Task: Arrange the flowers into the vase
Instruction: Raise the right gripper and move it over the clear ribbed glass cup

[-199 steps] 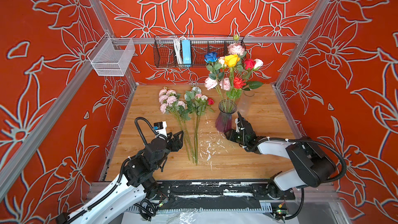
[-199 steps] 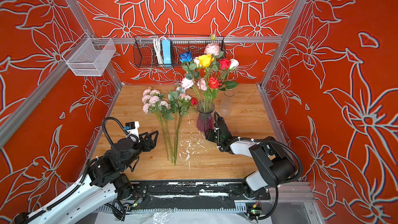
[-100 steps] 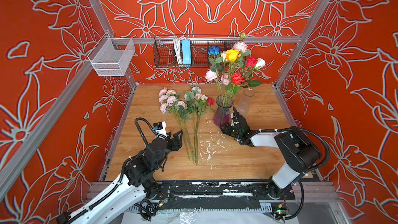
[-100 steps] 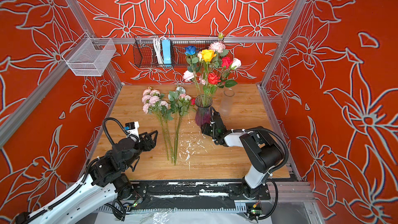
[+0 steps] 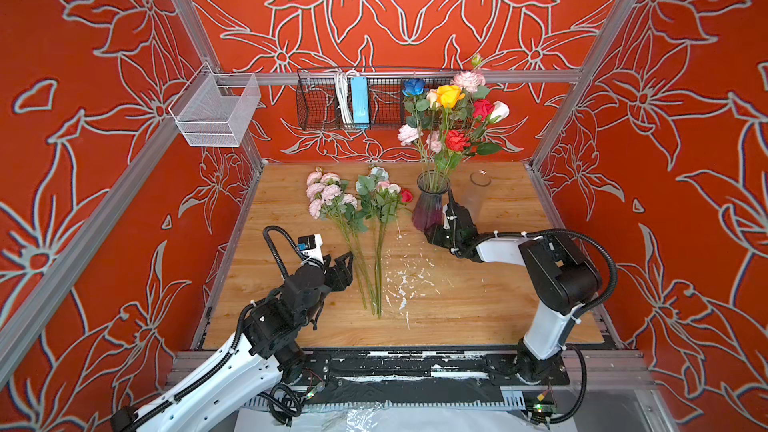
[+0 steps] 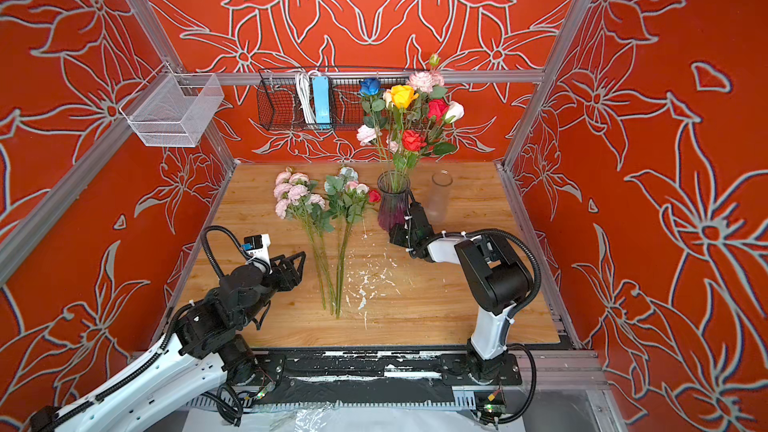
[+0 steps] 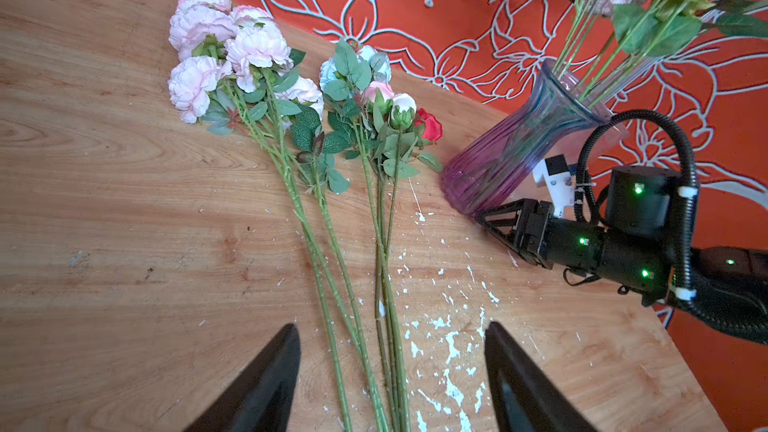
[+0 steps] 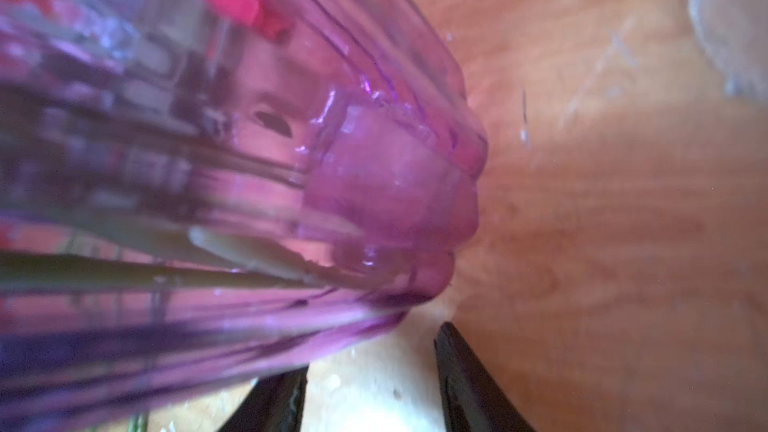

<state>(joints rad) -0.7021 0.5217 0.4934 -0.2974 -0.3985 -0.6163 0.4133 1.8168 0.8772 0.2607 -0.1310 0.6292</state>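
Flowers (image 5: 353, 209) lie in two bunches left of the table's (image 5: 478, 305) middle, heads toward the far edge and stem ends toward the near edge. More already stand in the vase (image 5: 430, 205), which sits toward the far edge, just right of the middle, with an empty glass (image 5: 478, 191) close beside it on the right-edge side.

The step in hand looks like pushing the vase toward the far edge with the right gripper. The left gripper (image 5: 343, 259) hangs just beside the stems (image 7: 332, 251) on their left-edge side, jaws wide and empty. The right gripper (image 8: 374, 359) is low at the vase's foot, jaws partly apart with bare table between them. One finger seems to be against the glass.

Next, the left gripper must come across and down over a single stem, which is hard because the stems are thin and lie crossed and touching. The right gripper would best steady the vase, as the tall flowers make it top-heavy.
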